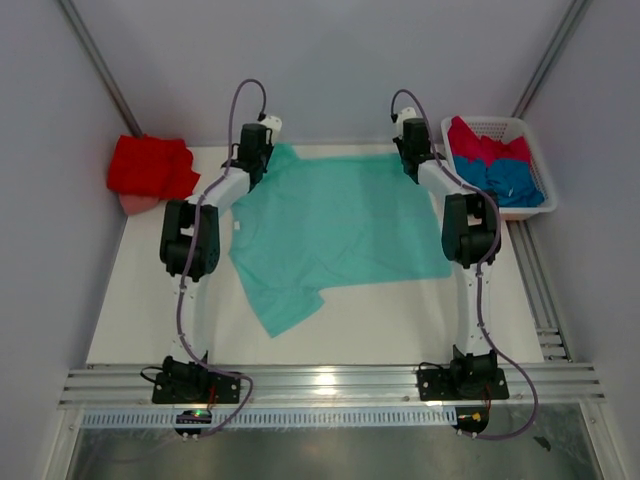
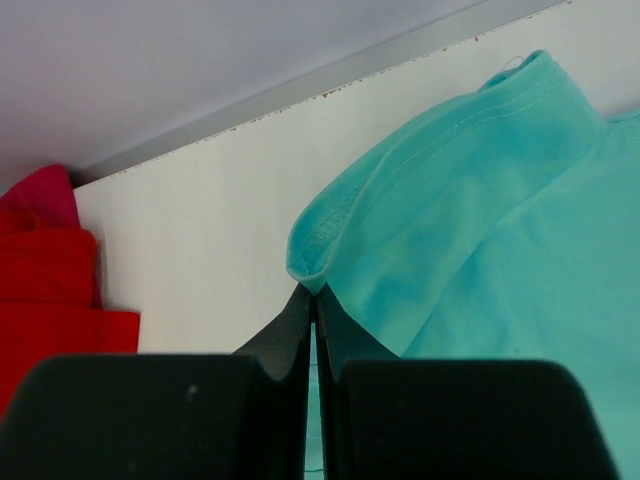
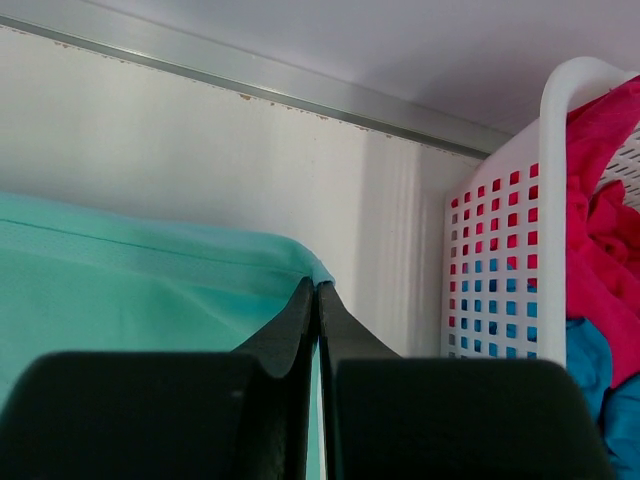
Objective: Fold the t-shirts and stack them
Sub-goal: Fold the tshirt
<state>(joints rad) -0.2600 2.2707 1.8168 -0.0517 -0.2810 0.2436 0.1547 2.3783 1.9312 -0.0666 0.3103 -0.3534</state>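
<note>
A mint-teal t-shirt [image 1: 340, 225] lies spread over the middle of the table. My left gripper [image 1: 250, 160] is shut on its far left corner, the hemmed cloth [image 2: 420, 200] bunching just past the tips. My right gripper [image 1: 412, 152] is shut on the far right corner [image 3: 300, 262]. A folded bright red t-shirt [image 1: 150, 168] rests at the far left, over a pink edge. Crimson-pink [image 1: 488, 148] and blue [image 1: 512, 180] t-shirts fill the basket.
The white slatted basket [image 1: 540, 208] stands at the far right, close beside my right gripper [image 3: 318, 287]. The back wall runs just behind both grippers. A metal rail lines the table's right side.
</note>
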